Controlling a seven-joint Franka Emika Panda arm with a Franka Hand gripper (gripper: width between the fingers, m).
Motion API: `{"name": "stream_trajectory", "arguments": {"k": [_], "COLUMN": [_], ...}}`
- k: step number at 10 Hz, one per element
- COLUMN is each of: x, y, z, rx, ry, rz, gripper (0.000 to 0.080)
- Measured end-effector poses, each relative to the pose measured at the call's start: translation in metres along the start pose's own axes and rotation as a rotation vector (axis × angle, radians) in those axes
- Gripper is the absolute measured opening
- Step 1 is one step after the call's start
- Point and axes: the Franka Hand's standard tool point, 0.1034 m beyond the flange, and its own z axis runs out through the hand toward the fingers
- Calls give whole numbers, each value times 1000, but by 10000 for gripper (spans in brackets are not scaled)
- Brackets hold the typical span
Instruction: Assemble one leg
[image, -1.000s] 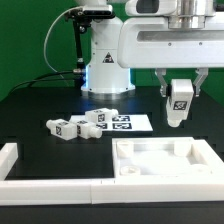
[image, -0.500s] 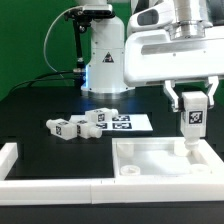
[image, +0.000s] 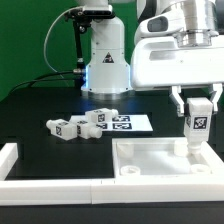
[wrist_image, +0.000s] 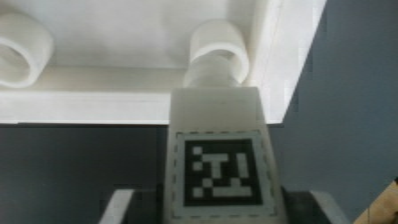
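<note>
1. Your gripper (image: 198, 112) is closed narrow on the leg (image: 197, 130). It holds the leg upright at about three o'clock in the exterior view, lower end over the near right corner of the panel (image: 160, 165).
2. The wrist view lines the leg's end up with a round collar (wrist_image: 217, 52) on the panel. It has not seated yet.
3. Watch for tilt. If the leg goes in off-axis, I'd expect it to bind on the collar's lip and jam rather than turn home.
4. Watch the panel too. Nothing visible pins it down, so a sideways shove from the leg could slide it across the black table (image: 40, 105).
5. Mind the grip as well. These look like smooth plastic faces, so a twisting load may spin the leg inside the grip and leave the joint loose.
6. The leg is a stubby white plastic post with flat sides, and a square black-and-white tag (wrist_image: 222, 172) sits on one face.
7. The panel is wide, flat and white with a raised rim, and the wrist view shows a second collar (wrist_image: 25, 60) beside the first.
8. The spare legs (image: 75, 127) lie just beside the marker board (image: 128, 123), on its nine o'clock side. They are well apart from the work, so I'd judge them no collision risk.
</note>
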Motion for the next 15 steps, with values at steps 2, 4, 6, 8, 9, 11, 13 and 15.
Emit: {"name": "stream_trajectory", "arguments": {"k": [2,4,6,8,9,11,13,15], "x": [-1,-4,-3,1,-1,-5,-9,-15], "y": [0,1,0,-2,-4,-6,-9,-9], "z": [0,5,15,22,25,31,33,39], "rx": [0,0,-3,-2,-1,-1,1,-1], "ry": [-1,25,39,47,47,45,40,49], "rz": [1,-12,-32,-39,-44,-49,-53,-56], "gripper": [286,286,286,286,287,287,287,287]}}
